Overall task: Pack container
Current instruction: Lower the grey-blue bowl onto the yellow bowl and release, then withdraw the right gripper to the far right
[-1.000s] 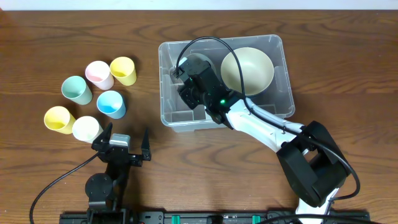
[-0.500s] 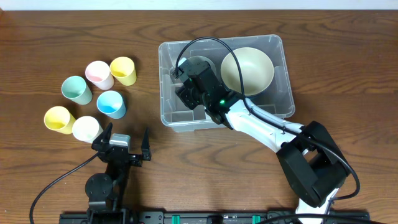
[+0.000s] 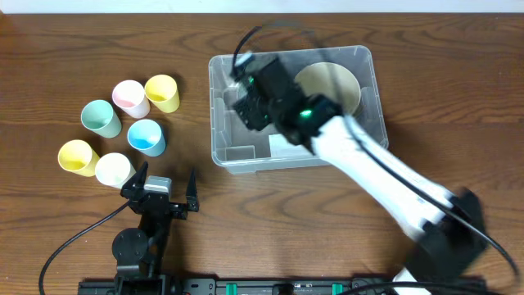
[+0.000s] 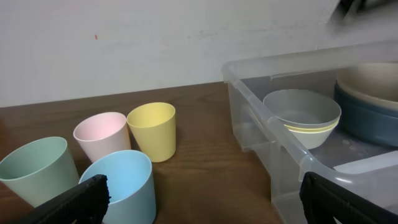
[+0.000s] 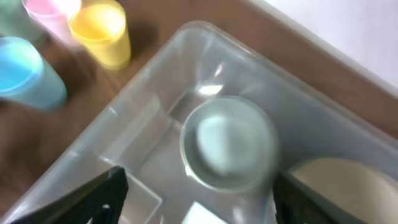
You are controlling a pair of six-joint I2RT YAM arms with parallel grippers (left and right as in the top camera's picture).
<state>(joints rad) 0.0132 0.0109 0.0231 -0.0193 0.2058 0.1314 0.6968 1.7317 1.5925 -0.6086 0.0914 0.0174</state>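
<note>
The clear plastic container (image 3: 377, 123) stands right of the table's middle. A beige bowl (image 3: 337, 82) lies in its right half. My right gripper (image 3: 255, 102) hovers open over the container's left half, motion-blurred. In the right wrist view the open right gripper (image 5: 199, 179) is above a grey bowl (image 5: 229, 144) that sits stacked on other bowls in the container. The grey bowl (image 4: 301, 115) also shows in the left wrist view, inside the container (image 4: 273, 140). My left gripper (image 3: 160, 190) is open and empty near the front edge, left of the container.
Several pastel cups stand in a cluster at the left: pink (image 3: 129, 97), yellow (image 3: 162, 92), green (image 3: 100, 117), blue (image 3: 146, 136), another yellow (image 3: 78, 156) and white (image 3: 113, 169). The beige bowl rests on a dark blue bowl (image 4: 367, 121).
My right gripper has lifted up and away from the grey bowl, which stays in the container; the right arm is swinging and blurred. The left arm has not moved.
</note>
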